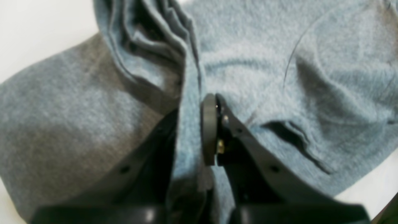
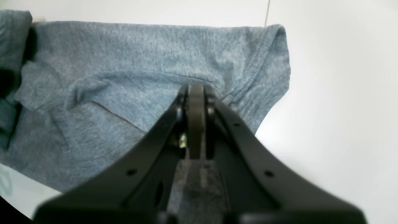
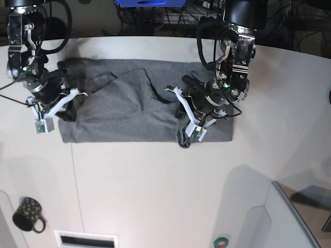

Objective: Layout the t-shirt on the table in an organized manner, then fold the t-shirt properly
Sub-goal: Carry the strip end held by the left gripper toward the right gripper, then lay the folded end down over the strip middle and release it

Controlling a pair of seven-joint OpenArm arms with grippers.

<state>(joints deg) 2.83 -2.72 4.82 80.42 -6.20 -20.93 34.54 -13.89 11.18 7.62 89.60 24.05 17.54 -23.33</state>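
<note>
Writing or labels cannot be read on the t-shirt (image 3: 124, 113), spread on the desk (image 3: 165, 186). Its folds are pinched by the left gripper (image 1: 199, 124).

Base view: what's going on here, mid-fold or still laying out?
Mid-handling. The grey t-shirt lies spread across the white table, partly bunched. The left gripper is shut on a raised ridge of fabric near one edge; the right gripper is shut above cloth by the hemmed sleeve edge. No neat fold yet.
</note>
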